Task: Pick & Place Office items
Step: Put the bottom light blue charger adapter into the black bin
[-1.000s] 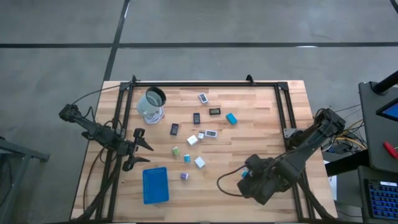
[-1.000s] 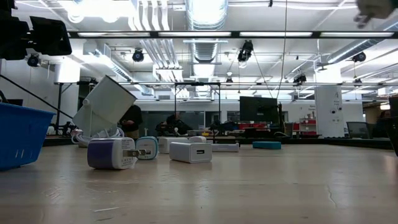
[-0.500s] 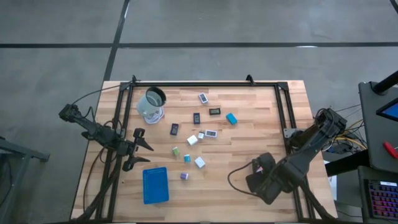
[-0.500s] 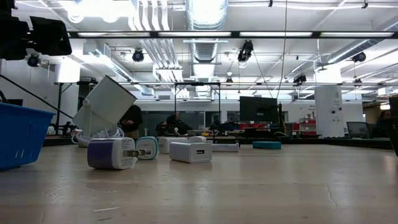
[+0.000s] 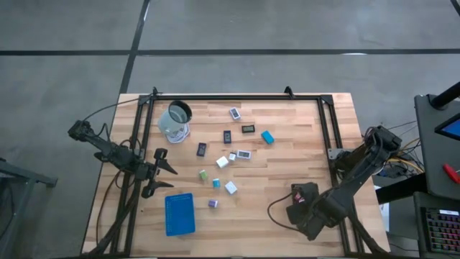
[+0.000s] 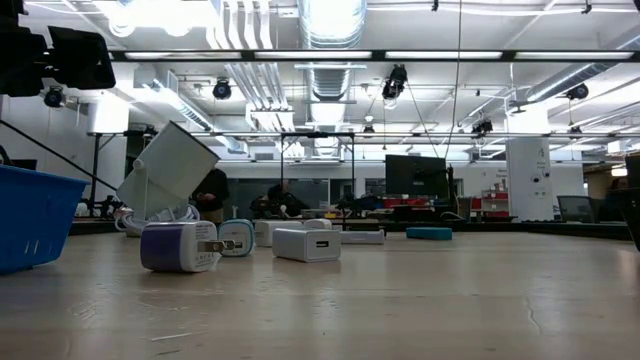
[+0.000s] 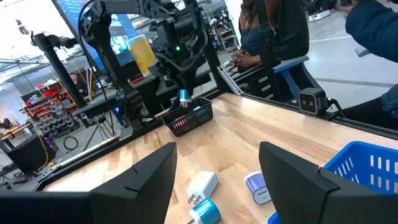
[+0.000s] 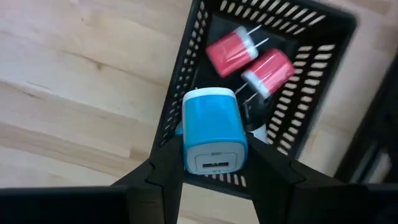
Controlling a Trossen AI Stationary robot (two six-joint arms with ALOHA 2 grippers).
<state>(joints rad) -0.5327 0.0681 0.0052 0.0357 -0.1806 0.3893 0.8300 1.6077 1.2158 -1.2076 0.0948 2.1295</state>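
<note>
Blue charger (image 8: 213, 132) clamped in right pincer (image 8: 214, 163) above black basket (image 8: 311, 93); left pincer (image 7: 217, 177) wide, idle.

Left gripper (image 7: 214, 177): two dark fingers spread apart. Between them, on the pale wooden table (image 7: 249, 134): white plug block (image 7: 202, 186), teal block (image 7: 206, 213), purple-white block (image 7: 257, 187). Blue slotted plastic tray (image 7: 367, 168) alongside. Farther off, black mesh basket (image 7: 188, 117) beneath the other arm's gripper (image 7: 184, 94), closed on a small blue block (image 7: 184, 96).

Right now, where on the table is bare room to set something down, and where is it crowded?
Bare wood lies between the blue charger and the table's right rail, and along the near edge right of the blue tray. The middle, from the clear cup to the purple charger, is crowded.
</note>
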